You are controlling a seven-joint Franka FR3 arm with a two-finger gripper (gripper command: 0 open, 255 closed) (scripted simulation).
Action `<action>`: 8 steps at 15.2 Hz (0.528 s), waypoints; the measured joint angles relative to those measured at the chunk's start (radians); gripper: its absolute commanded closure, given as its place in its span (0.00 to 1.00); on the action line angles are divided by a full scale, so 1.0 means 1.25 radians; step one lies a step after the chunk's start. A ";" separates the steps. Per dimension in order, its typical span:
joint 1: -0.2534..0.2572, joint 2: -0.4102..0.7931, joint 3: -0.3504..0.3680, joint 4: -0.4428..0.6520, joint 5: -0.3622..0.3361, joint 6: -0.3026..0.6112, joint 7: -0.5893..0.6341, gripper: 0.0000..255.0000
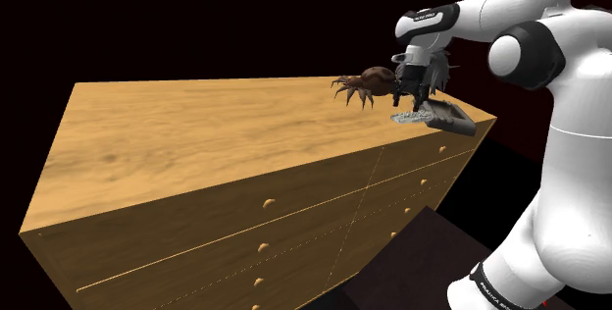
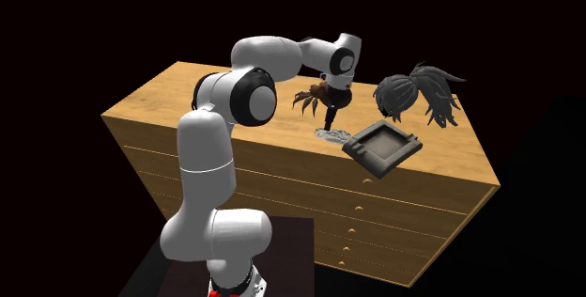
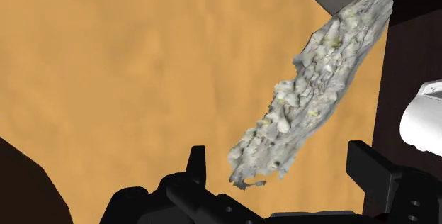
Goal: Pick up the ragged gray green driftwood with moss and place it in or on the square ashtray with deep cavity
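The pincer (image 3: pixel 282 164) stands wide above the dresser (image 1: pixel 196 141), one finger on either side of the near end of the driftwood (image 3: pixel 312 102), touching nothing. This pale grey piece lies flat on the top, outside the ashtray (image 2: pixel 380 147), its far end at the ashtray's corner

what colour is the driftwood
The driftwood is pale grey-white with faint yellow-green flecks; the wrist view shows it best.

shoulder: near, beside arm (image 1: pixel 579 161) | second: farther, higher | wrist: close over shared dresser (image 3: pixel 142 66)
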 measured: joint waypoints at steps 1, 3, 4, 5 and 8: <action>0.022 -0.007 -0.021 -0.002 -0.031 -0.001 0.068 0.00; 0.042 -0.013 -0.042 -0.005 -0.061 -0.002 0.135 0.00; 0.047 -0.017 -0.046 -0.016 -0.068 0.006 0.148 0.00; 0.051 -0.020 -0.048 -0.027 -0.072 0.015 0.154 0.00; 0.056 -0.021 -0.049 -0.059 -0.074 0.045 0.158 0.00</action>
